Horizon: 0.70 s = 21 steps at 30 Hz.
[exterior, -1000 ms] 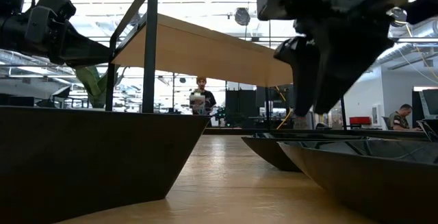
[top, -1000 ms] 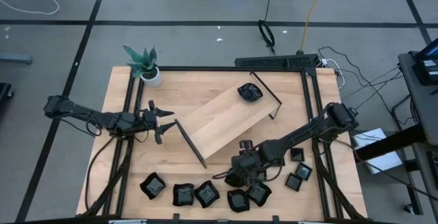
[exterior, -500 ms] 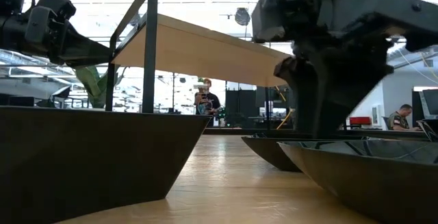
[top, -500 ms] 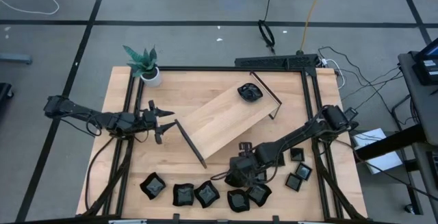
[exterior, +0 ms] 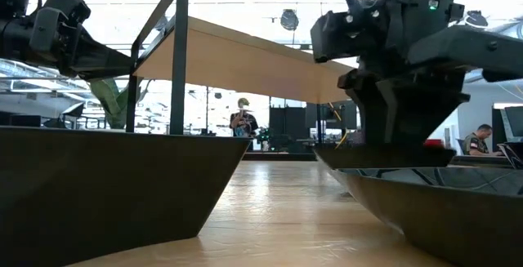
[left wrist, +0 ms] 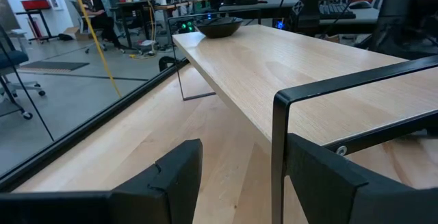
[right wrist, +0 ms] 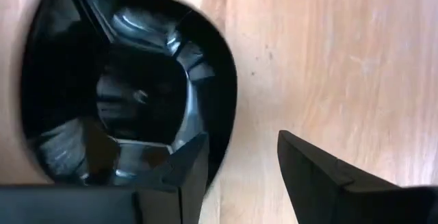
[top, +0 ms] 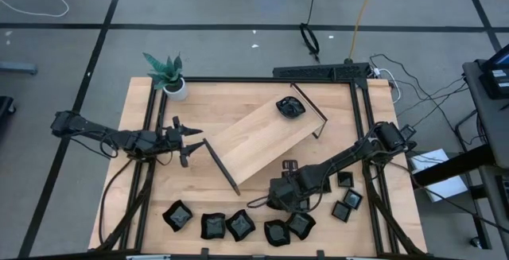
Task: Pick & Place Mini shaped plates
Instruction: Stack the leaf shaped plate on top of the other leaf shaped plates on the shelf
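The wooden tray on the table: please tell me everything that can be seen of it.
The wooden tray is a long pale board with a thin black metal rail standing up at each short end. It stands raised above the table on its metal ends, diagonally across the middle. One black mini plate sits on its far end near the rail. The left gripper waits beside its near rail, not touching.

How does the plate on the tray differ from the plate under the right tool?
The plate on the tray sits raised on the wooden tray, untouched; the plate under the right tool lies on the table, one finger over its rim. The first stands alone; the second lies near other plates. Both are small, glossy and black.
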Each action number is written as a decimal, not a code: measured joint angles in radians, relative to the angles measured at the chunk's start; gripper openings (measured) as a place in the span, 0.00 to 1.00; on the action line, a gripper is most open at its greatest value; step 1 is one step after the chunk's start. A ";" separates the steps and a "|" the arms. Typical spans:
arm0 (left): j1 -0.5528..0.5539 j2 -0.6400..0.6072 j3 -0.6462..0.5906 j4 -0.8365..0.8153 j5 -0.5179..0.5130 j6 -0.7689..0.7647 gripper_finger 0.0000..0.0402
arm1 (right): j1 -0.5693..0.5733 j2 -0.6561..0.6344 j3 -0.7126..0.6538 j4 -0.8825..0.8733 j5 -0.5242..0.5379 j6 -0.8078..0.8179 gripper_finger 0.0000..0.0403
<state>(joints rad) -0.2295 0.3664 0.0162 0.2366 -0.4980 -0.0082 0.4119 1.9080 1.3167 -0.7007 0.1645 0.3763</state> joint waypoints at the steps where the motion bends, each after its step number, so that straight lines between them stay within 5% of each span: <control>1: 0.000 0.000 0.000 0.000 0.000 0.000 0.52 | 0.000 0.000 0.000 -0.003 0.007 0.005 0.40; 21: 0.000 0.000 0.000 0.000 0.000 0.000 0.52 | 0.000 0.000 0.000 0.057 0.007 -0.078 0.38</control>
<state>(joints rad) -0.2295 0.3664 0.0162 0.2367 -0.4980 -0.0082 0.4114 1.9079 1.3167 -0.6435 0.1713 0.2981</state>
